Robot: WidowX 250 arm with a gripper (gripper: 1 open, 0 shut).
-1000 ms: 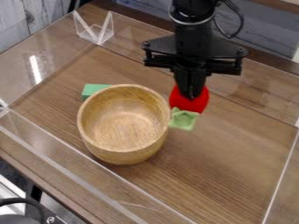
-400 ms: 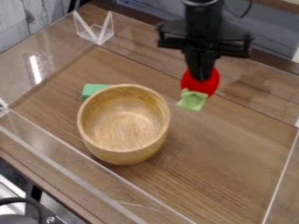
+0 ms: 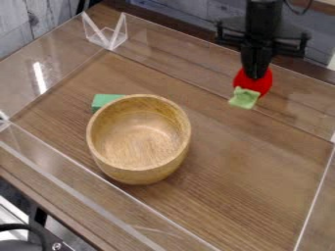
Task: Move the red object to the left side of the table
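Gripper: I see the black gripper (image 3: pixel 257 76) at the far right of the view, pointing almost straight down from a dark arm that enters from the top edge.
Fingers: drawn in narrow and clamped on the small glossy red toy strawberry (image 3: pixel 265 83); red shows on either side of the dark fingertips.
Task object: the strawberry hangs in that grip with its light green leafy cap (image 3: pixel 244 98) at the bottom, tipped toward the lower left.
Height: I cannot tell whether the cap touches the wood or sits just above it.
Position on table: over the back right part of the brown wood-grain table (image 3: pixel 249 186), near the far right wall.
Bowl: a round, light wooden bowl (image 3: pixel 137 137) stands upright left of centre with nothing inside it, well apart from the strawberry.
Green piece: a flat green piece (image 3: pixel 105 100) lies on the wood just behind the bowl's left rim, partly hidden by it.
Walls: clear acrylic walls (image 3: pixel 53 69) edge the tabletop on all sides I can see.
Back corner: a small clear V-shaped acrylic stand (image 3: pixel 105 31) sits beyond the far left wall.
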